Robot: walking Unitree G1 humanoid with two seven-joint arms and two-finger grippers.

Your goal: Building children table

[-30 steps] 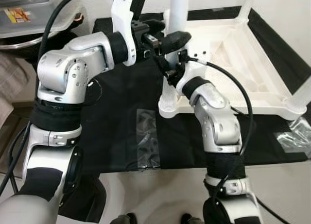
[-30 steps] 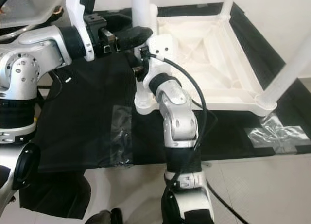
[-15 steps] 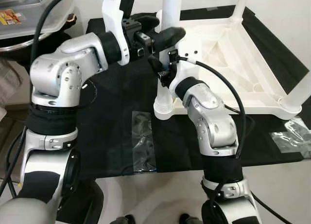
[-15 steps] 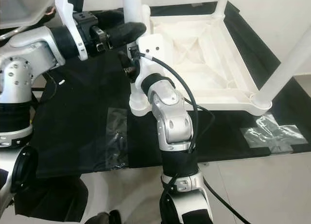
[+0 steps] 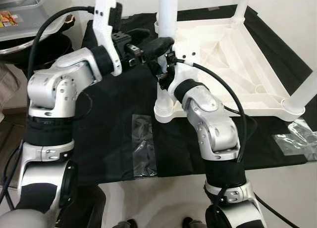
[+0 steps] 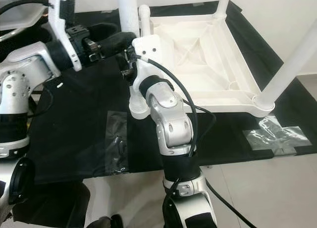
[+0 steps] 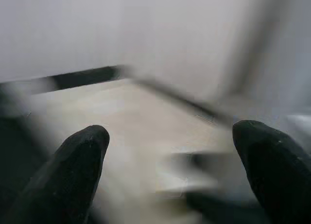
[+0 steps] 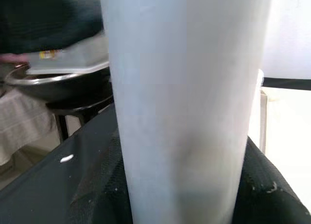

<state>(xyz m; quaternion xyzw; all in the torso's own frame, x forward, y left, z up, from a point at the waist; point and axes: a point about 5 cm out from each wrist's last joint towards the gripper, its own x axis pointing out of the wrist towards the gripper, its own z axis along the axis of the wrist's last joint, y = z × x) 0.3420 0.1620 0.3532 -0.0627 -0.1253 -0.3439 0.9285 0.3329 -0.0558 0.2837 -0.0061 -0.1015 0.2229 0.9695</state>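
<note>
Here the white table leg runs past the top edge, its socket end in view below the right gripper, fingers clamped on it. The left gripper hovers alongside, fingers apart, its wrist view blurred. The upturned white tabletop lies on black cloth over pale floor.

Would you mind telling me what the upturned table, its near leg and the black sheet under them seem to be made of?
The table looks like white moulded plastic: ribbed underside, dull sheen. The near leg, a smooth white tube, is probably the same plastic. The black sheet looks like thin matte cloth, judging by its soft wrinkles, with clear tape holding it down.
</note>
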